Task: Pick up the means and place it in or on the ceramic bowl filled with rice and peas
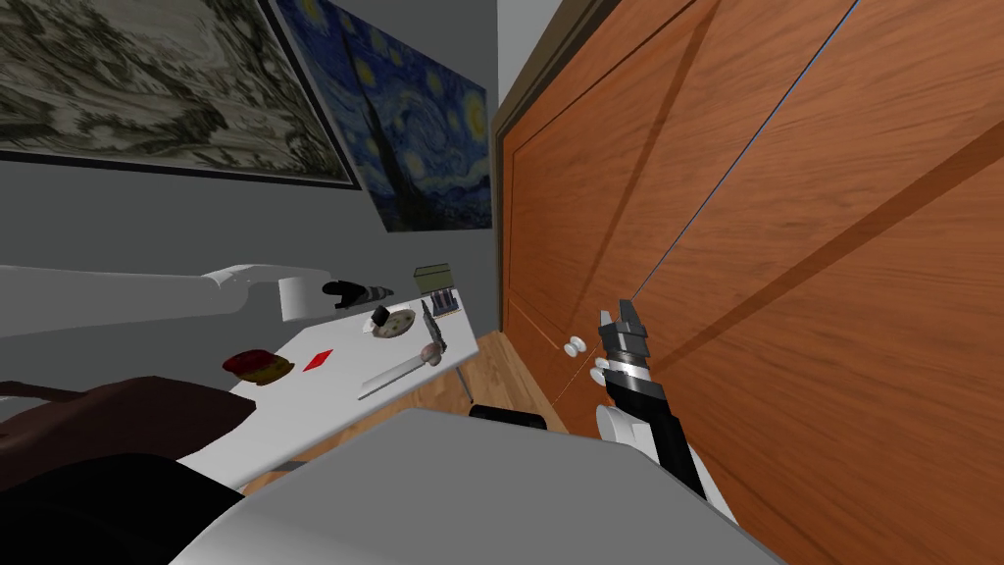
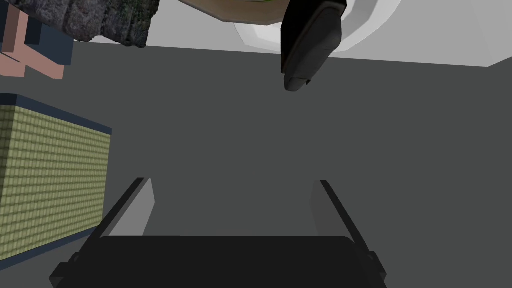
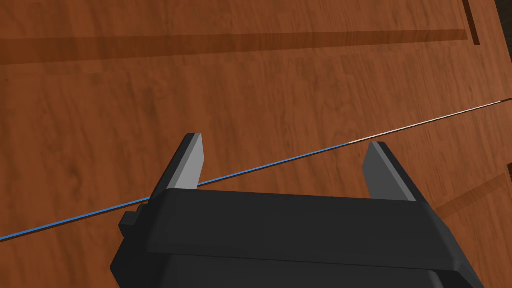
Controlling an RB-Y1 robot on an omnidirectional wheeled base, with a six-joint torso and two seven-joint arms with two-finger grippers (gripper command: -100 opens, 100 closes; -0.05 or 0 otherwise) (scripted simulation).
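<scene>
Grey wall [image 1: 196, 226] and a tall reddish wooden door [image 1: 784, 245] are closing in the corner where a white table [image 1: 324, 412] is standing.

The left gripper [image 1: 377, 291] [image 2: 232, 181] is hanging over the table's far end with its fingers spread wide and nothing between them. The right gripper [image 3: 285, 140] is idling against the door, its claw likewise apart and empty.

Next to the left gripper an olive box [image 2: 50, 175] is sitting close beside one finger. Ahead of the fingertips, and apart from them, a white bowl [image 2: 360, 30] [image 1: 397, 324] is showing a tan filling. A small black object [image 2: 310, 45] [image 1: 380, 316], which I am taking for the thing meant, is lying across the bowl's rim.

So I am judging the placing done and the hand's withdrawal due. That is calling for a straight pull back along the gripper's own line, fingers wide, with no sideways sweep toward the box or the overhanging object.
</scene>
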